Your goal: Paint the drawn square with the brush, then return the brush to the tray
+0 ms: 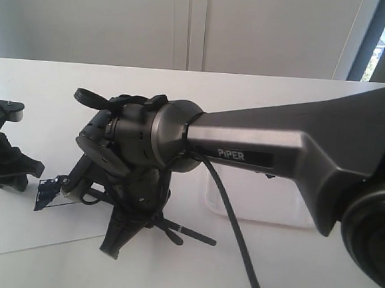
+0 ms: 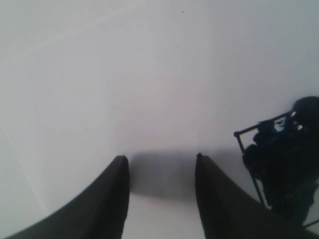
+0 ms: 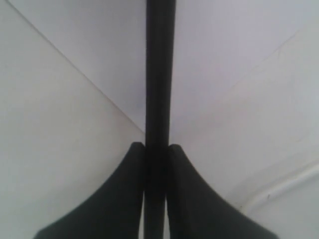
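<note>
While the drawn square [image 2: 284, 164] already carries a dark, uneven patch of paint over much of its inside, a pale strip shows between that patch and the thin outline on one side, so I judge the filling well under way but not finished. It sits near one edge of the white paper sheet [image 1: 12, 230], which lies flat on the desk [image 1: 51, 79].

In the exterior view the brush [image 3: 159, 74] slants down toward the square, with its working end at or just over the painted area; the bristles are too small and too dark against the paint to tell whether they touch. Its black handle is clamped between the narrow jaws of the right pincer [image 3: 157, 149], which has reached across the middle from the right.

Close beside the square, the left pincer [image 2: 159, 157] hangs over bare white surface with its jaws standing wide and nothing between them.

Well apart to the right, partly hidden under the right arm, lies the tray [image 1: 274, 204]; no brush is in it, and whatever paint it holds is out of sight. Left to do, by my reckoning: cover the remaining white, then carry the brush back and lay it in the tray.
</note>
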Controlling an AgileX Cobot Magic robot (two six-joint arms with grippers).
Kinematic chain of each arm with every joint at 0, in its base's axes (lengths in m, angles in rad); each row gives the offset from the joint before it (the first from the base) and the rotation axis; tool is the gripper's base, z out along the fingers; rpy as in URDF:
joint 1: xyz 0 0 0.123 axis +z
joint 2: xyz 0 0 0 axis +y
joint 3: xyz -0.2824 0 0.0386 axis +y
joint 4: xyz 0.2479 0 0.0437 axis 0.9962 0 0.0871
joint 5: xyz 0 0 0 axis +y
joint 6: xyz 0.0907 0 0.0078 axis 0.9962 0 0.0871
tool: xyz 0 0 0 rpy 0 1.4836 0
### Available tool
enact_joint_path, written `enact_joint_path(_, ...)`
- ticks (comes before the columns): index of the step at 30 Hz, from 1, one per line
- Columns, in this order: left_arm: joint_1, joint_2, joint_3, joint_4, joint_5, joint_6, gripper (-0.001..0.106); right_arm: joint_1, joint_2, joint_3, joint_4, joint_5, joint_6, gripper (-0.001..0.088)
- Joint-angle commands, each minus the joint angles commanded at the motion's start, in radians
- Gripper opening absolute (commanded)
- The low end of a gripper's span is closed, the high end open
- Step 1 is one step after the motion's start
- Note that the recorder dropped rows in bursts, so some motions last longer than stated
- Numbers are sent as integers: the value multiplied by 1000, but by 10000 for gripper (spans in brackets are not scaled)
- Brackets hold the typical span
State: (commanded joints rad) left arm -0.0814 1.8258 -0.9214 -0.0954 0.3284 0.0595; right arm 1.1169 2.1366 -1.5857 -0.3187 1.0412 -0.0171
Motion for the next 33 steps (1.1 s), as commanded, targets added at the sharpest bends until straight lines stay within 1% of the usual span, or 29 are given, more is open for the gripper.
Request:
enact_joint_path(10,0,0,0,0,0,0,483,0,0,0,-8,34,17,0)
enact_joint_path(18,0,0,0,0,0,0,483,0,-25,2,-28,36,43,0)
enact_joint_path(24,0,0,0,0,0,0,483,0,-31,2,-53,76,43,0)
enact_joint_path(33,0,0,0,0,0,0,483,0,-31,2,-41,51,45,0)
